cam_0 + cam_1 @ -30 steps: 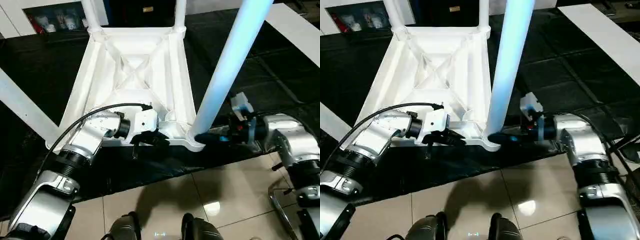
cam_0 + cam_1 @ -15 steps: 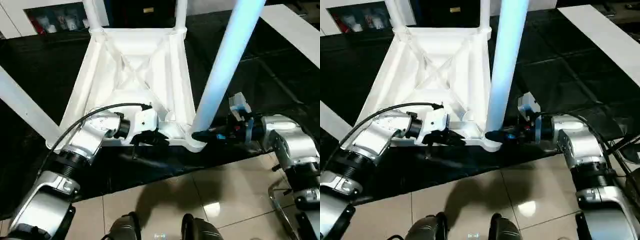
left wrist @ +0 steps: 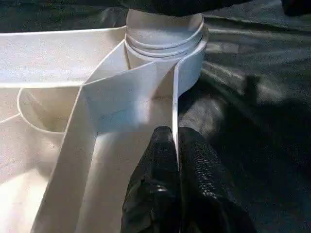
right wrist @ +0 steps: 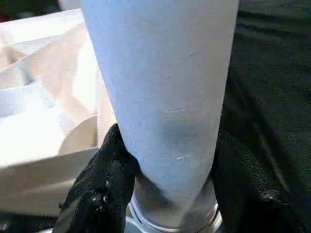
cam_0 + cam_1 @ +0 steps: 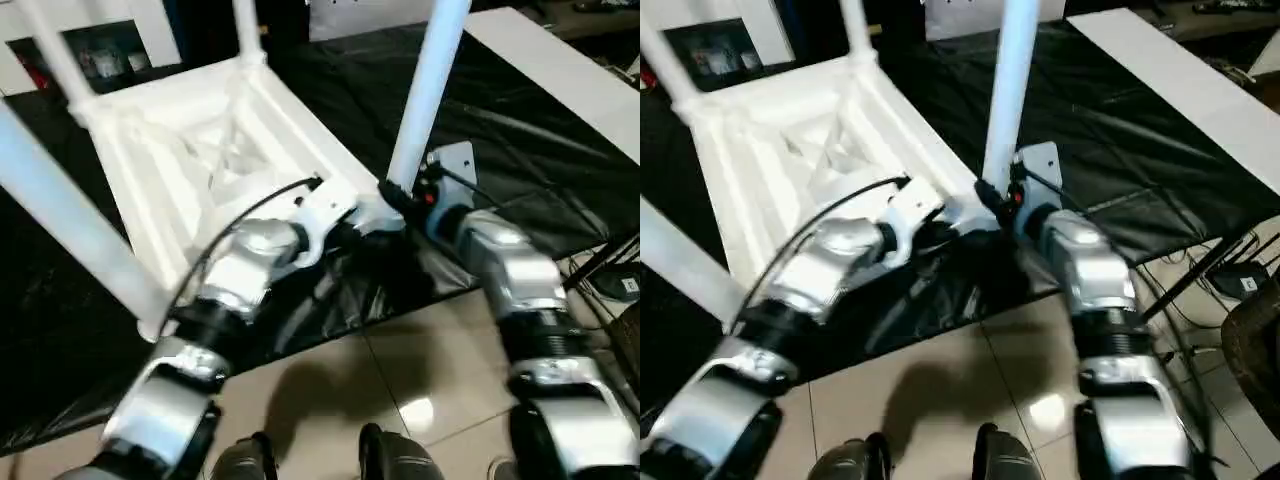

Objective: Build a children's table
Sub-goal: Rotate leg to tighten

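Presently: children's table [image 5: 200, 150], inverted on black-covered worktable [image 5: 520, 110], upper half of the head view. Left gripper [image 3: 176, 145] pinched tight on the near rim wall. Right gripper [image 4: 165, 194] clasping the leg [image 5: 425, 90] at its socket, one o'clock. Recommended: steady the rim, keep the leg plumb, seat it fully.

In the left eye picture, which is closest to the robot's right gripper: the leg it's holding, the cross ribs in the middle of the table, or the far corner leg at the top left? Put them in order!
From the right gripper:
1. Held leg, between its fingers.
2. Cross ribs, middle of the upturned table, to its left.
3. Far corner leg, top left, across the table.
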{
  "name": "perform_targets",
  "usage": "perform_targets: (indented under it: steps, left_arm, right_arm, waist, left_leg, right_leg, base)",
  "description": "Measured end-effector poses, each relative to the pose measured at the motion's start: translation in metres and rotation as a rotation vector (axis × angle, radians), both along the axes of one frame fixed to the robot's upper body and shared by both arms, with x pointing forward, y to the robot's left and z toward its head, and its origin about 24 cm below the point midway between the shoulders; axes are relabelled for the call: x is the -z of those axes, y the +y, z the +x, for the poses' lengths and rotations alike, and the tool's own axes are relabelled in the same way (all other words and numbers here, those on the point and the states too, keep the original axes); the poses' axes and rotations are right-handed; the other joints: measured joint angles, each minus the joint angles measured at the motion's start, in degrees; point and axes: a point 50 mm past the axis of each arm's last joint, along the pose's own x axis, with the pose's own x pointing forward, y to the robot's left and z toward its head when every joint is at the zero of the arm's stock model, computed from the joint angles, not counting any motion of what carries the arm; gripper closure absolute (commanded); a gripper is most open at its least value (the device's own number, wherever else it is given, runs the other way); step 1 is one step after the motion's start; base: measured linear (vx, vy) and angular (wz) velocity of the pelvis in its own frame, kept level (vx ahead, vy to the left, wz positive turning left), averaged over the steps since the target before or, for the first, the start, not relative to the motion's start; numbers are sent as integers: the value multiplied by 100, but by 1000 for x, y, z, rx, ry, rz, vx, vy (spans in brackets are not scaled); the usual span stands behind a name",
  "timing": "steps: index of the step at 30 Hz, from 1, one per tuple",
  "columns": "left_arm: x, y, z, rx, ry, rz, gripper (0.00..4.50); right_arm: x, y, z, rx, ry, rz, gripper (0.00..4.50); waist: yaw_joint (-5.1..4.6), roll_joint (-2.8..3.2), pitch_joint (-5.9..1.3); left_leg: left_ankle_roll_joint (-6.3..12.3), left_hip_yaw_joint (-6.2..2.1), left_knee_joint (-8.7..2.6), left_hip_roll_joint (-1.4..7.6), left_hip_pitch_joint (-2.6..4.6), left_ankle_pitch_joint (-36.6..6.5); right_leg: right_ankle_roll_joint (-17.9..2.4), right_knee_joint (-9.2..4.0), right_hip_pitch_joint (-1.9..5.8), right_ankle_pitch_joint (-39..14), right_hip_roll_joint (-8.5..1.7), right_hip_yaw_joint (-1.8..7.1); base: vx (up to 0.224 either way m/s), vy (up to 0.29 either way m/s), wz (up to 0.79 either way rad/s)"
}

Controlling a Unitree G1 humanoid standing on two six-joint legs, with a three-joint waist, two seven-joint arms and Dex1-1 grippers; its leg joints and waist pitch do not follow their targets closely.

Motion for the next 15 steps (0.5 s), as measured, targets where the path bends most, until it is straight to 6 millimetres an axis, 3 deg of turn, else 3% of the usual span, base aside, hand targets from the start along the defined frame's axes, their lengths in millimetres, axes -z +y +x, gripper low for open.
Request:
perform_targets:
  steps: [1,4,11,15]
  left_arm:
    - [0,-2,0,-4,2,-2,450]
    - [-2,-4,0,-2,-2,-4,450]
    - [-4,-1,-2,68,-41,13,450]
    - [-6,10,-2,130,-76,52,450]
  right_arm:
    - [-1,1,0,16,-4,-3,217]
    - [0,-2,-1,20,-24,17,181]
    - [5,-15,-9,-62,-67,18,118]
    - [5,-23,-12,-149,-87,-34,88]
  waist:
    - [1,1,-1]
    - [16,1,-1]
    - [139,30,11]
    - [152,60,26]
  left_leg:
    - [1,2,0,-2,-1,0]
    - [2,2,-13,-6,-4,-2]
    - [2,2,-71,7,6,-1]
    - [2,-1,-84,9,6,-1]
  right_leg:
    - [-1,-1,0,2,0,4]
    - [-18,-2,0,16,0,7]
    - [-10,9,-16,45,7,-14]
    - [-4,29,-30,42,9,-19]
  base:
    - [0,0,0]
    - [0,0,0]
    - [0,0,0]
    - [0,0,0]
